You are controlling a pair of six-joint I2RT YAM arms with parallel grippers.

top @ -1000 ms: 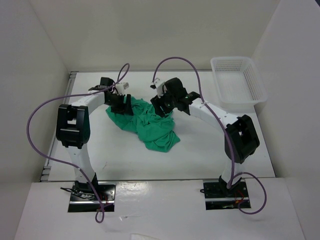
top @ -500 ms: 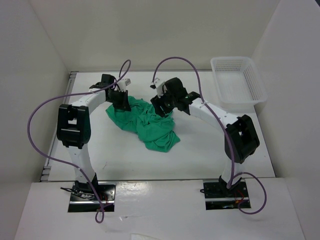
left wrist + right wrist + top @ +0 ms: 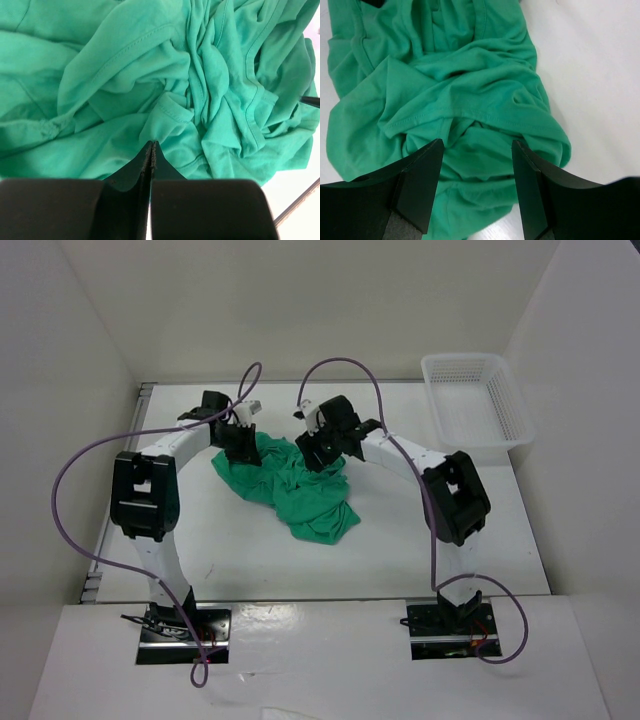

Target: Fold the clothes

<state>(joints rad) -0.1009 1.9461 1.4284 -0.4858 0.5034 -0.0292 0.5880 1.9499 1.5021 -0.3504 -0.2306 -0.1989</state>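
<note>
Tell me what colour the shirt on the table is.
The T-shirt is plain emerald green with no print, clearest in the left wrist view.

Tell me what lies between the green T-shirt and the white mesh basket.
Bare white table, seen in the top external view; the right arm crosses above it between T-shirt and basket.

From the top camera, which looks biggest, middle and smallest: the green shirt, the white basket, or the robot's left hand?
1. The green T-shirt and the white basket share first place: the crumpled pile and the basket look about the same size, too close to rank.
2. The left hand is clearly smallest, a small black shape at the shirt's far edge.
</note>
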